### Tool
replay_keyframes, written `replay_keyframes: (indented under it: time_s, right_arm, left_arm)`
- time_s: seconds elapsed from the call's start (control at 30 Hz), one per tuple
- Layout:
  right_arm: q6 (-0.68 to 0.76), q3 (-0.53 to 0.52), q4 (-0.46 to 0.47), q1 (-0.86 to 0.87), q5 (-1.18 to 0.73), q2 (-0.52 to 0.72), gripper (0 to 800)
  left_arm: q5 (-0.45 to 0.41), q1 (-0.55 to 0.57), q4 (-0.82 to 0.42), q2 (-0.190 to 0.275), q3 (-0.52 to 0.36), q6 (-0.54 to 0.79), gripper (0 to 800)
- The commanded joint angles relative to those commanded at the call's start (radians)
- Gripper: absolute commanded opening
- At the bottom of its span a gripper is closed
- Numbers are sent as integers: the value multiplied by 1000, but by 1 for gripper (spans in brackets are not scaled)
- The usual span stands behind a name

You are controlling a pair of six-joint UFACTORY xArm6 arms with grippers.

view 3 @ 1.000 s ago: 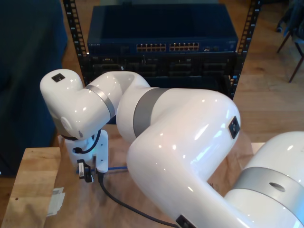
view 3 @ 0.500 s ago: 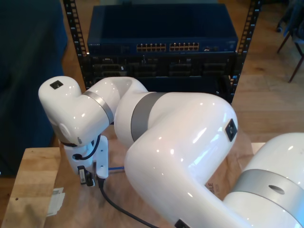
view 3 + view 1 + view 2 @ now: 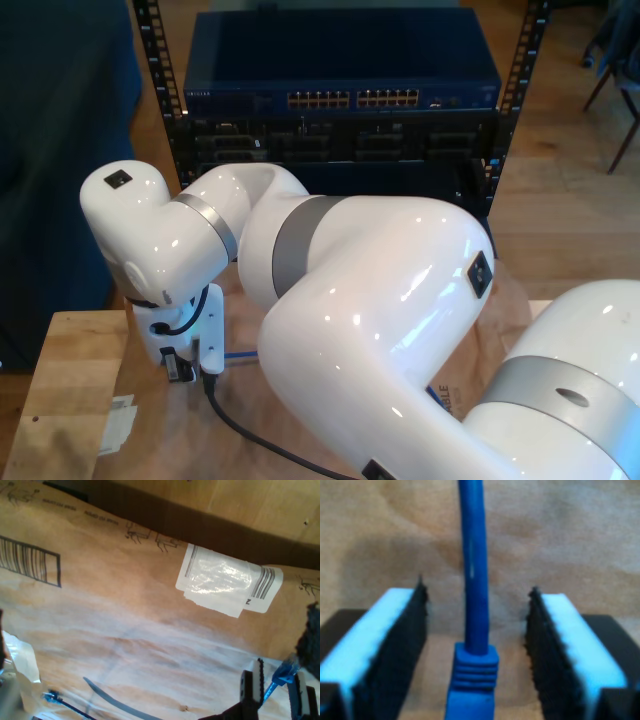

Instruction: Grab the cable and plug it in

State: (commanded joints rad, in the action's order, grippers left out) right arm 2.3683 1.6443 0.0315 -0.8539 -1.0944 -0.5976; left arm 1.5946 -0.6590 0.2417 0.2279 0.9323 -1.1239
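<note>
1. While our second claw (image 3: 476, 600) stands wide, the cable (image 3: 471, 555) runs between its pads (image 3: 380, 630), touching neither, over the papered table (image 3: 580, 540).
2. We should close squarely on the boot (image 3: 472, 675), not the thin cord, so the plug cannot twist.
3. Our first claw is wide, as we can tell.

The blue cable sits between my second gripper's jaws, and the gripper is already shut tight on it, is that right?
Not quite. The cable does sit between the jaws of my second gripper, but the gripper is open, with a gap on each side of the cable. The second wrist view shows this.
</note>
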Motion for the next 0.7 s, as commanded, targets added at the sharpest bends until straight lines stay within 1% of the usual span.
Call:
replay_keyframes:
  time_s: [0.07,0.1,0.17,0.23,0.3,0.37,0.43,0.53,0.63,0.7]
  right_arm:
    - [8,-2,37,0,0,3,98]
    - [26,-3,58,-2,0,3,45]
    - [78,-8,110,-2,-5,8,9]
    - [86,-9,140,0,-12,14,2]
    - [84,-11,138,3,-15,41,2]
    - [83,-14,133,12,-41,95,2]
    - [77,-12,133,38,-121,157,2]
    - [64,-38,126,132,-206,276,2]
    - [31,-126,78,199,-210,411,2]
    - [-29,-167,-2,247,-213,483,2]
  left_arm:
    - [0,0,0,0,0,0,800]
    - [0,0,0,0,0,0,800]
    - [0,0,0,0,-2,0,800]
    - [0,0,0,0,-2,0,800]
    - [0,2,0,-2,0,0,800]
    - [2,3,2,0,3,-3,800]
    - [3,20,11,0,3,-6,800]
    - [9,68,74,0,3,-25,800]
    - [11,120,130,0,11,-57,800]
    - [11,163,164,0,28,-92,800]
